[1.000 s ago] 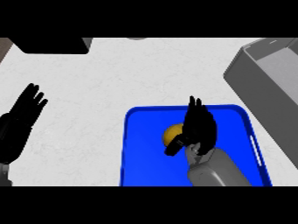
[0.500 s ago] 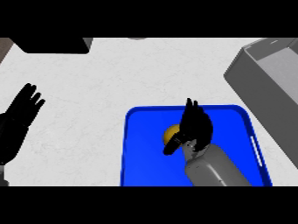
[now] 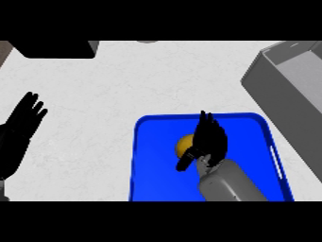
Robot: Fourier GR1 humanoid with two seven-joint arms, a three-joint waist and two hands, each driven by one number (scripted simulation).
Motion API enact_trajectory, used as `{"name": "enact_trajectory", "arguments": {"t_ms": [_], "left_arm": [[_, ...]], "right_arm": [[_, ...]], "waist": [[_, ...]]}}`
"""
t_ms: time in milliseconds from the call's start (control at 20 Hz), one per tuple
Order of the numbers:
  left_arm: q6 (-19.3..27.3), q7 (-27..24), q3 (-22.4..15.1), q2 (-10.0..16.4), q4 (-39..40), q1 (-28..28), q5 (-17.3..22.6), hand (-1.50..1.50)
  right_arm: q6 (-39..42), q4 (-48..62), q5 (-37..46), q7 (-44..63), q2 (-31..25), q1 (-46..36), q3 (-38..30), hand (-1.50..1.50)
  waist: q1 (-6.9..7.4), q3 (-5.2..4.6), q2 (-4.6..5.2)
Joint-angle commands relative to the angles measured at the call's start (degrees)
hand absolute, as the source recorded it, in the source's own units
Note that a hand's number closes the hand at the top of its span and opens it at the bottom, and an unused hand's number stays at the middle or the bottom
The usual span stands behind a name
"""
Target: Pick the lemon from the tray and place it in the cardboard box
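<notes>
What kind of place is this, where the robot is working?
Most likely a kitchen worktop, though little of the room shows. There is a white, stone-like counter, a yellow lemon lying on a blue tray, and a grey box at the counter's right side.

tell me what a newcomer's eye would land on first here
The bright blue tray at lower centre stands out first, with the black right hand over it, fingers straight, partly covering the yellow lemon. Next comes the big grey box at the right edge, and then the left hand, resting open with fingers up at the left edge.
</notes>
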Motion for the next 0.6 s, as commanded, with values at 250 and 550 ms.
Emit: {"name": "enact_trajectory", "arguments": {"t_ms": [250,550], "left_arm": [[-1.7,-0.7,1.5,-1.4,3.6,-2.8,-1.6,0.0],[-1.6,1.0,1.6,-2.4,-0.7,0.1,-2.4,0.0]], "right_arm": [[-1.8,1.9,1.3,12.3,0.9,-4.8,4.0,1.5],[-2.2,4.7,4.8,4.1,0.9,-2.4,-0.9,1.5]], "waist": [[-0.14,0.0,0.12],[-0.16,0.03,0.01]]}}
